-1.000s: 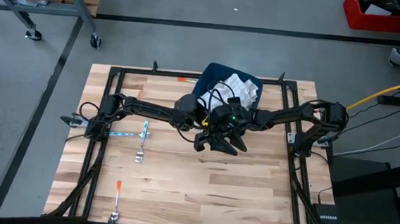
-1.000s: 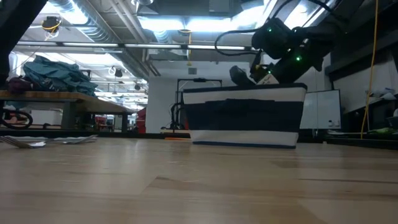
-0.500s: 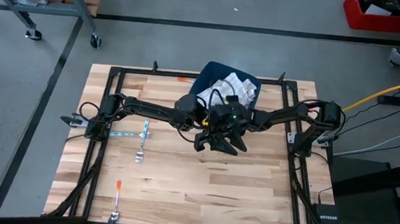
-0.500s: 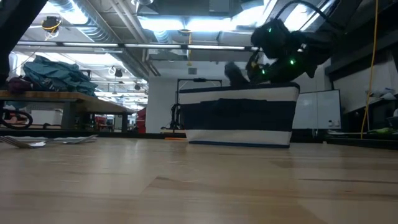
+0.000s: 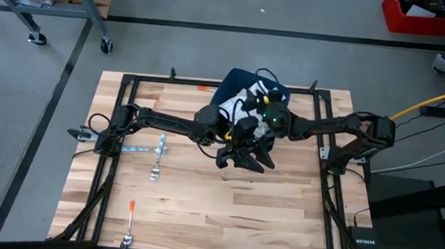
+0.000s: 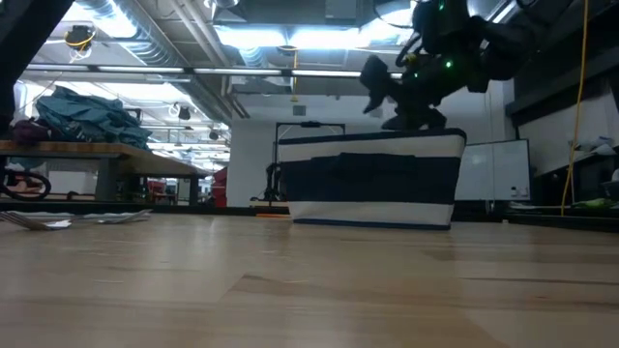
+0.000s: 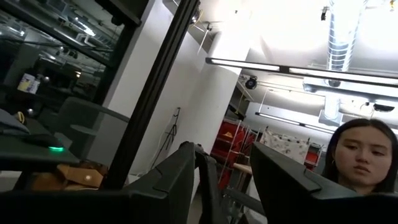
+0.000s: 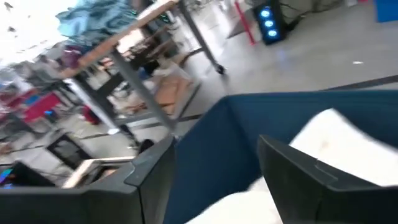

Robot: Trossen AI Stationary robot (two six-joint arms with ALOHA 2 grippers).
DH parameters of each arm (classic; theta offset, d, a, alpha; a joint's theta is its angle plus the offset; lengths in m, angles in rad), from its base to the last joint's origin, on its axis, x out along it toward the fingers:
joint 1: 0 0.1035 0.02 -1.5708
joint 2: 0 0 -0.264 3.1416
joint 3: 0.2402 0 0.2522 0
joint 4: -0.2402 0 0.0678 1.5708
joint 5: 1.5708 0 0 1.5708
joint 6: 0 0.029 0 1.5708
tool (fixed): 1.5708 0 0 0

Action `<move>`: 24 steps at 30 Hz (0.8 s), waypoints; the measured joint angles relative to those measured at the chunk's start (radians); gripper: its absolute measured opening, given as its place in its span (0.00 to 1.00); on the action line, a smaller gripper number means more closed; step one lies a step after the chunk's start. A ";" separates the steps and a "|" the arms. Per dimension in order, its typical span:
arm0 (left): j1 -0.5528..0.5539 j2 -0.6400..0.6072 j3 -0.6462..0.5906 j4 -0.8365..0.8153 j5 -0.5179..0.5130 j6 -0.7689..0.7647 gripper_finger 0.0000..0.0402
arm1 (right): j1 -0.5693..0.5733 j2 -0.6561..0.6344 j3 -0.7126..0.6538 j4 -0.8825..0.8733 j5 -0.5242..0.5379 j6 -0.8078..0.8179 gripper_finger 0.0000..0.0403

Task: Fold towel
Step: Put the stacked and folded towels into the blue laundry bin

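Over the navy-and-white basket [image 5: 237,85] at the table's [image 5: 201,201] 12 o'clock edge, the right gripper [image 8: 214,177] hangs with fingers spread above the white towel [image 8: 339,140] bundled inside, while the left gripper [image 7: 224,180], fingers likewise apart, points out toward a person [image 7: 364,155] beyond.

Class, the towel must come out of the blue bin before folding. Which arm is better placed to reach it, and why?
Right. The right gripper hangs open over the blue bin, facing the white towel. The left gripper sits farther out over the table, pointing into the room.
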 joint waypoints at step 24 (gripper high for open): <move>-0.010 0.000 0.000 0.000 0.000 0.008 0.37 | -0.248 0.296 0.006 -0.092 -0.298 0.109 0.58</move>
